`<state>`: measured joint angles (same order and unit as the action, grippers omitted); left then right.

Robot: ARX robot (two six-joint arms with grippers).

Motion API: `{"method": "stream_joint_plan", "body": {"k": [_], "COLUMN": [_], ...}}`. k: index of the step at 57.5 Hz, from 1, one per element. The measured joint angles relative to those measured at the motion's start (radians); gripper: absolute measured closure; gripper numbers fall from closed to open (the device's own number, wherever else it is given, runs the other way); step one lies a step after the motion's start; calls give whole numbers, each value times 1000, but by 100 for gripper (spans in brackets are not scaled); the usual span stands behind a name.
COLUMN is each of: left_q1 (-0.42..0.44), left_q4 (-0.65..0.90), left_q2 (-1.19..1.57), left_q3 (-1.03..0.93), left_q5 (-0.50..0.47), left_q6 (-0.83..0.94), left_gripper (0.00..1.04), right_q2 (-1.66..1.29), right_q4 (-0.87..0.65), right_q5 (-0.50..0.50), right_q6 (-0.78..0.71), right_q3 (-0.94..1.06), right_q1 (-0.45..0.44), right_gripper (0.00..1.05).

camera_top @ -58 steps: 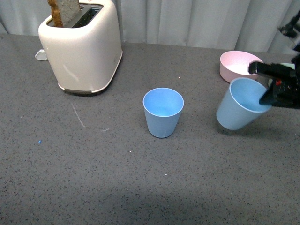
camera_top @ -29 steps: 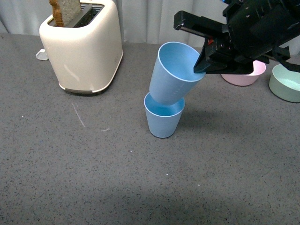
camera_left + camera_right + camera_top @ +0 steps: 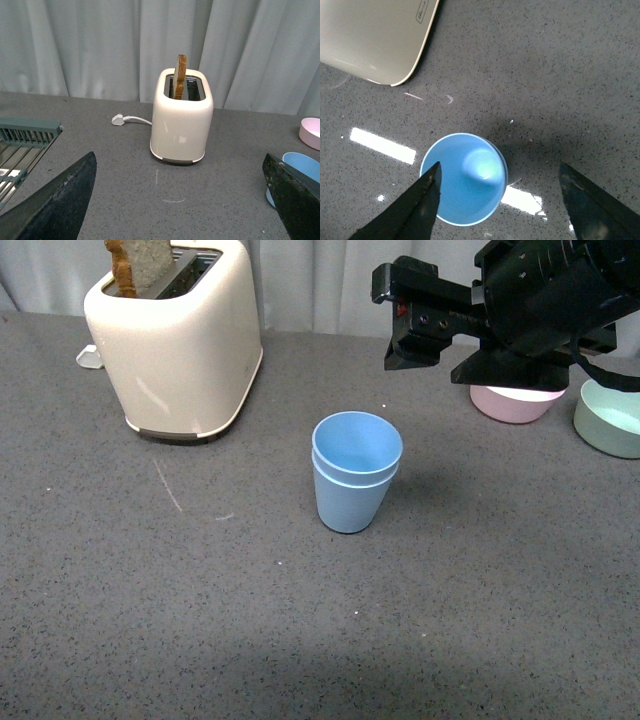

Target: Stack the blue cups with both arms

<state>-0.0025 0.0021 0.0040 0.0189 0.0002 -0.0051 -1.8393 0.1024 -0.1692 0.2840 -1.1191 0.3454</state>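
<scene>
The two blue cups (image 3: 355,475) stand nested, one inside the other, upright at the middle of the grey table. My right gripper (image 3: 388,325) hangs open and empty above and behind them, clear of the rim. In the right wrist view the stacked cups (image 3: 465,180) lie below, beside one of the spread fingers (image 3: 420,210), and the gripper (image 3: 500,165) holds nothing. My left gripper (image 3: 179,167) is open and empty, high over the table. A blue cup's edge (image 3: 300,167) shows past its one finger (image 3: 295,200). The left arm is out of the front view.
A cream toaster (image 3: 175,340) with toast in a slot stands at the back left, its plug (image 3: 87,357) beside it. A pink bowl (image 3: 515,400) and a green bowl (image 3: 610,420) sit at the back right. A dish rack (image 3: 25,145) shows in the left wrist view.
My right gripper carried the second cup from the right over the first, let it go, and opened. The cup now sits nested in the other.
</scene>
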Motion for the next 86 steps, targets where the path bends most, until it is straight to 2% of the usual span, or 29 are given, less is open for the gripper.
{"method": "stream_joint_plan", "body": {"k": [3,4,7,8,10,11,15,17,19,27,54,64,66,70,86], "left_q1": [0,0,0,0,0,0,0,0,0,0,0,0,0,0,0], "left_q4": [0,0,0,0,0,0,0,0,0,0,0,0,0,0,0], "left_q2": [0,0,0,0,0,0,0,0,0,0,0,0,0,0,0], "left_q3": [0,0,0,0,0,0,0,0,0,0,0,0,0,0,0], "left_q5": [0,0,-1,1,0,-2,-3,-2,-2,0,-1,-1,0,-1,-1], "left_q6": [0,0,0,0,0,0,0,0,0,0,0,0,0,0,0], "left_gripper": [7,7,7,7,7,7,7,7,7,7,7,7,7,7,7], "right_q2": [5,5,11,12,21,32,99,152,184,288,643,777,819,888,1107], "right_q4": [-6,-69,-405,-462,-684,-841,-1159,-1249,-1271,-1281,-1158,-1070,-1041,-990,-808], "right_q5": [9,56,284,318,412,451,452,435,424,380,273,241,185,179,171], "right_q6": [-5,-22,-115,-131,-176,-207,-251,-262,-266,-281,-282,-282,-282,-281,-282], "right_q3": [3,25,156,181,289,366,530,594,626,756,996,1043,1054,1070,1105], "right_q1": [0,5,8,8,1,-9,-55,-78,-90,-136,-241,-267,-306,-339,-343], "right_gripper": [27,28,37,39,46,52,68,77,82,104,104,104,104,104,104]}}
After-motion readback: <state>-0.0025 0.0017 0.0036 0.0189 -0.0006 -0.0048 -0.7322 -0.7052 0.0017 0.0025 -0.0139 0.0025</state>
